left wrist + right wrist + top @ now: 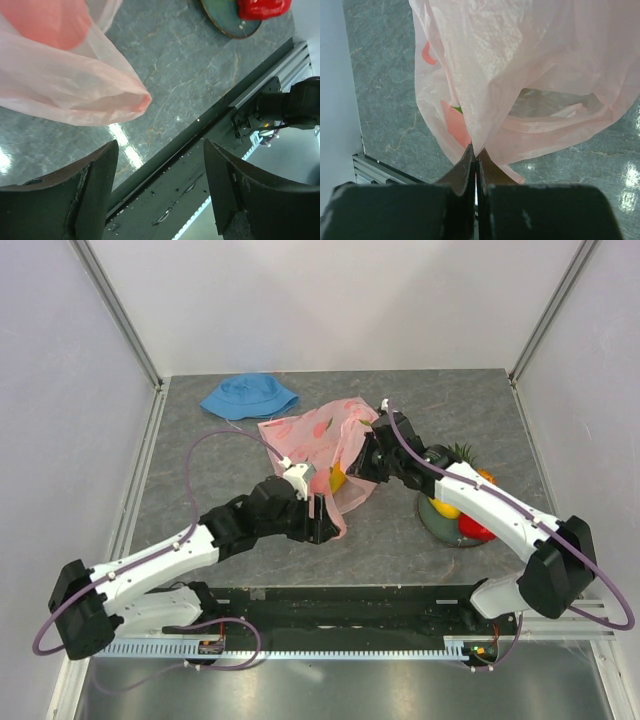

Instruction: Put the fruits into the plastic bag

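**Q:** What does the right claw grip?
**A:** Its jaws are pressed together on a fold of the plastic bag, a thin pink translucent film. The film spreads away from the pinch over the grey marbled surface. A gap in the film shows just beyond the grip.

**Q:** And the left claw?
**A:** It stands wide, with nothing between its fingers. A rounded lobe of the bag lies just beyond the fingertips, apart from them.

**Q:** Where are the fruits?
**A:** One yellow fruit shows against the bag's near folds, between the two claws. Whether it lies inside the film cannot be told. The others rest on the dark round plate, right of the bag and partly under the right arm. They are a yellow mango, a shiny red fruit and a pineapple with a green crown.

**Q:** Anything else?
**A:** A blue sun hat lies at the far side, just left of the bag.
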You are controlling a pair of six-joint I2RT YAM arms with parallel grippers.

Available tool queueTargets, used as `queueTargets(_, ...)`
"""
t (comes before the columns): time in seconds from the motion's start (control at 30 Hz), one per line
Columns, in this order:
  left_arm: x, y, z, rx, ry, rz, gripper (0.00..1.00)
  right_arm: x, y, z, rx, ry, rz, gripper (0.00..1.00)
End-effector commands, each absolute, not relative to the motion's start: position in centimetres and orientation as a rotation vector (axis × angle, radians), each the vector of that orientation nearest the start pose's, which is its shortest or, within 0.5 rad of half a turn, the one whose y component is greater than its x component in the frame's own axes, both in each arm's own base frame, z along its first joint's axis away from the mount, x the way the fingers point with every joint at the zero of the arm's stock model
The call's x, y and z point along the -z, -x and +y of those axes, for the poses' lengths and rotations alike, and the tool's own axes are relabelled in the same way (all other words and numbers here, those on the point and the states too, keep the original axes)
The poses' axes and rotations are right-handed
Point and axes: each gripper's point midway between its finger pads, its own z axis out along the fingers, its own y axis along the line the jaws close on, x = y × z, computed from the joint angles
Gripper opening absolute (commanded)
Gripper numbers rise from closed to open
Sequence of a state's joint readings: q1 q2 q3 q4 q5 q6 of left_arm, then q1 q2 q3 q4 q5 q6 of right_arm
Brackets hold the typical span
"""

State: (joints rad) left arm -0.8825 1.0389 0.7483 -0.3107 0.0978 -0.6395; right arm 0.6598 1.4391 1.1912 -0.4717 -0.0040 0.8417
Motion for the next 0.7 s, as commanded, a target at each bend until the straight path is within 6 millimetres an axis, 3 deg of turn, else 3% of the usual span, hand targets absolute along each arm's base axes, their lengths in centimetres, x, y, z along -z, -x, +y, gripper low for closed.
queueTargets(0.0, -15.0, -17.8, -29.3, 0.906, -0.241, 2.342, 0.72, -21.0, -29.1, 27.3, -0.814, -0.198, 2.354, 0.00)
queueTargets(0.27, -13.4, -18.1, -31.9, 0.838, -0.293, 2.352, 0.70, -20.7, -28.0, 26.5, -0.815, -0.213, 2.355, 0.00)
queueTargets(0.47, -12.0, -18.8, -30.8, 0.661, -0.294, 2.341, 0.66, -21.0, -27.9, 26.4, -0.818, -0.200, 2.346, 0.00)
queueTargets(0.67, -13.6, -19.6, -29.7, 0.541, -0.299, 2.262, 0.66, -20.6, -27.9, 26.5, -0.819, -0.196, 2.359, 0.00)
